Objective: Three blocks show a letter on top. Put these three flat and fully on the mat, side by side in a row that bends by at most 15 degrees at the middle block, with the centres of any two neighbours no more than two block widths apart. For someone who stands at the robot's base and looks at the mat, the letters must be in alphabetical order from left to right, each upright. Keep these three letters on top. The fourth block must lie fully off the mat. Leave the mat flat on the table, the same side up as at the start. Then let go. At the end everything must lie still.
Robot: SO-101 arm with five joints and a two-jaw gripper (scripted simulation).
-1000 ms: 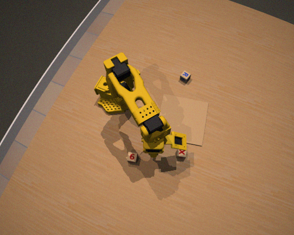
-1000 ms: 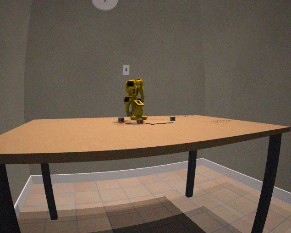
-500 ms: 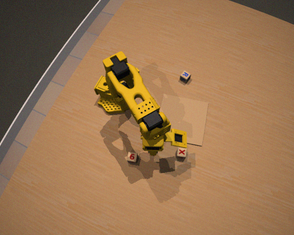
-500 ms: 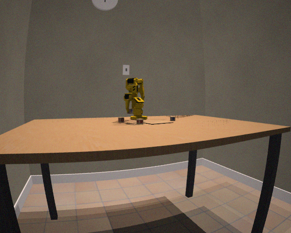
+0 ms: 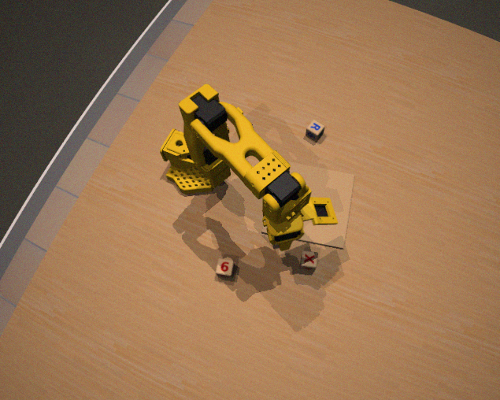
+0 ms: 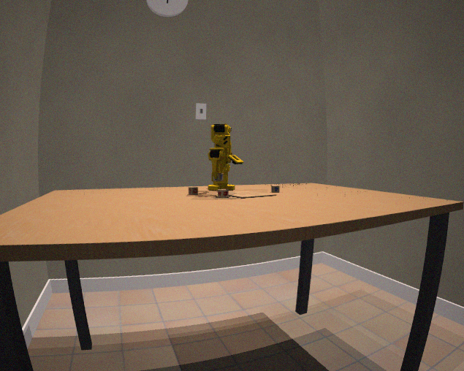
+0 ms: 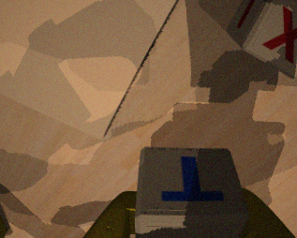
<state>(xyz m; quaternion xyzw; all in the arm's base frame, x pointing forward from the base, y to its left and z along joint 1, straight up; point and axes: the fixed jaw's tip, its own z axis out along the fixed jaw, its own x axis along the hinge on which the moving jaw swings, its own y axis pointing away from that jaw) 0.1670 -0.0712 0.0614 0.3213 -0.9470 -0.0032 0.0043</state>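
At the bottom of the wrist view, my end effector [image 7: 188, 235] was clamped on the blue-lettered block [image 7: 188, 187], carried above the mat's [image 5: 334, 189] lower edge. I judged I was mid-transport; next I needed to lower it flat onto the mat, away from the X block [image 5: 309, 259].

Block with blue markings [image 7: 188, 206]: sitting clamped between the yellow fingers of the gripper [image 5: 284, 242], above the mat's near edge
Block X [image 5: 309, 259], red: lying on the table just off the mat [image 5: 334, 193]
Block R [image 5: 314, 128], blue: resting well beyond the mat's far side
Block 6 [image 5: 224, 266], red: lying off the mat
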